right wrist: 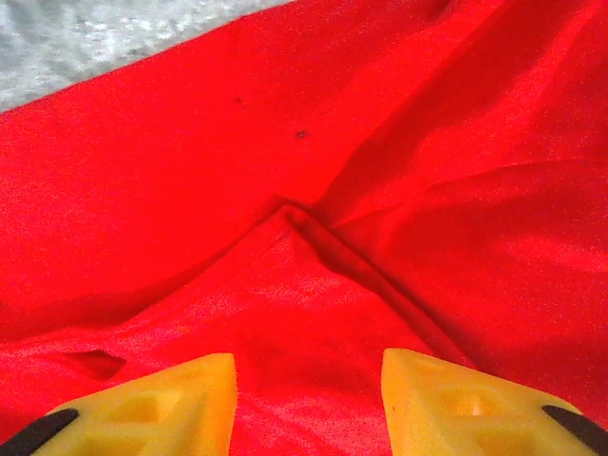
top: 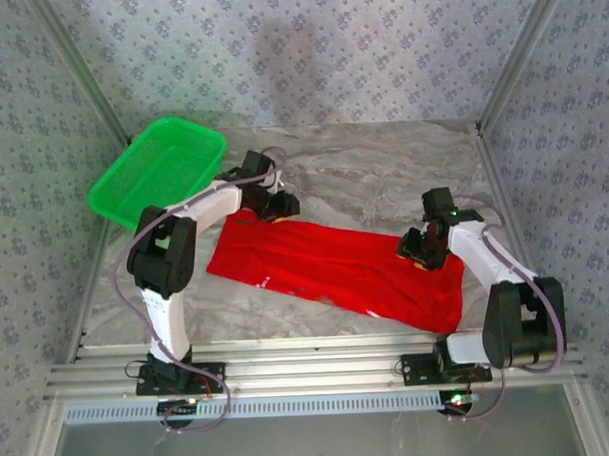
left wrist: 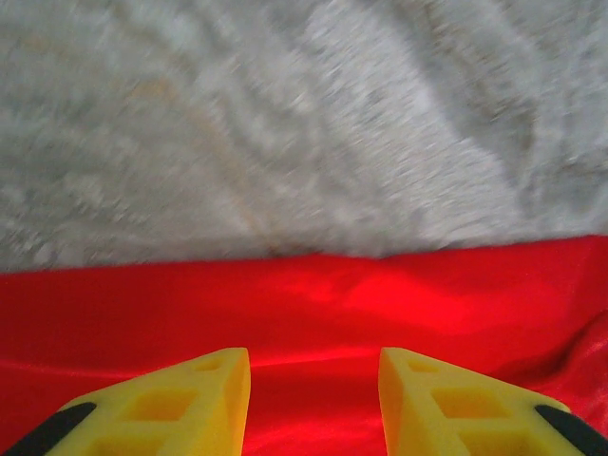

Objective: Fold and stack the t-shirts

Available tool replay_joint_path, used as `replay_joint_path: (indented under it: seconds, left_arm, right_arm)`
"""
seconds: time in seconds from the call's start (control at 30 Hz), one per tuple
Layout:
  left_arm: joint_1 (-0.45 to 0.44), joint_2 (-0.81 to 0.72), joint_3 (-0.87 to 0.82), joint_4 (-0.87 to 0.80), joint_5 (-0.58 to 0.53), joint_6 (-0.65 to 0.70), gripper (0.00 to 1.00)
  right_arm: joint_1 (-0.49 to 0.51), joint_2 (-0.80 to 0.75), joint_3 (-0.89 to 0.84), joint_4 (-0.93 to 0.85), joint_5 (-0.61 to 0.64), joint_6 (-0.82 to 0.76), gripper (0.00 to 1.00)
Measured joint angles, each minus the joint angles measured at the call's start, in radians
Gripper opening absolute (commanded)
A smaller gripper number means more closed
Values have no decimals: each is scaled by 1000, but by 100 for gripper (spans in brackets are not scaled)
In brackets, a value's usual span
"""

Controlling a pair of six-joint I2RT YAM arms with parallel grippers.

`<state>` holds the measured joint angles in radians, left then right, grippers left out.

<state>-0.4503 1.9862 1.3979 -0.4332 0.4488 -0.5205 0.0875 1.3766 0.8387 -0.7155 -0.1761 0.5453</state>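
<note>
My left pincer (left wrist: 313,366) and right pincer (right wrist: 309,366) hover spread, pinching nothing, over opposite ends of the red t-shirt (top: 336,267), stretched along the tabletop (top: 383,175), likely for a 2-handed fold.

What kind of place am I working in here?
Probably a purpose-built robot test cell, not a home: patterned backdrop walls and aluminium framing enclose a marble-look table where a red t-shirt lies.

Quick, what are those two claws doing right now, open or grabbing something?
Left claw: open, above the red t-shirt, gripping nothing.
Right claw: open, above the same shirt, gripping nothing.
</note>
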Motion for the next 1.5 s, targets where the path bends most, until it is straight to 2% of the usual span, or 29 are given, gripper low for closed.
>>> replay_joint_path:
  seconds: [0.27,0.43,0.63,0.77,0.87,0.97,1.07,1.17,1.33,1.5]
  left_arm:
    - [26,-23,-140,45,-27,15,40]
    - [40,-60,-179,42,-36,16,43]
    - [63,-128,-179,19,-56,26,50]
    - [65,-183,-156,-5,-56,26,51]
    - [65,-221,-130,-13,-56,26,53]
    - [66,-276,-116,-15,-56,25,58]
    - [69,-336,-109,-20,-56,22,65]
    - [71,-404,-100,-33,-61,23,71]
    - [71,-538,-97,-71,-84,23,72]
    - [86,-637,-97,-132,-111,31,73]
  right_arm:
    - [32,124,11,63,30,-61,34]
    - [44,161,13,97,31,-81,23]
    - [60,109,18,108,43,-97,6]
    - [87,43,18,115,43,-106,0]
    - [109,10,18,115,44,-109,0]
    - [120,-6,18,112,49,-100,31]
    - [114,14,22,103,61,-111,42]
    - [103,91,51,97,69,-136,44]
    - [94,203,89,109,71,-171,43]
    - [86,259,121,114,72,-203,36]
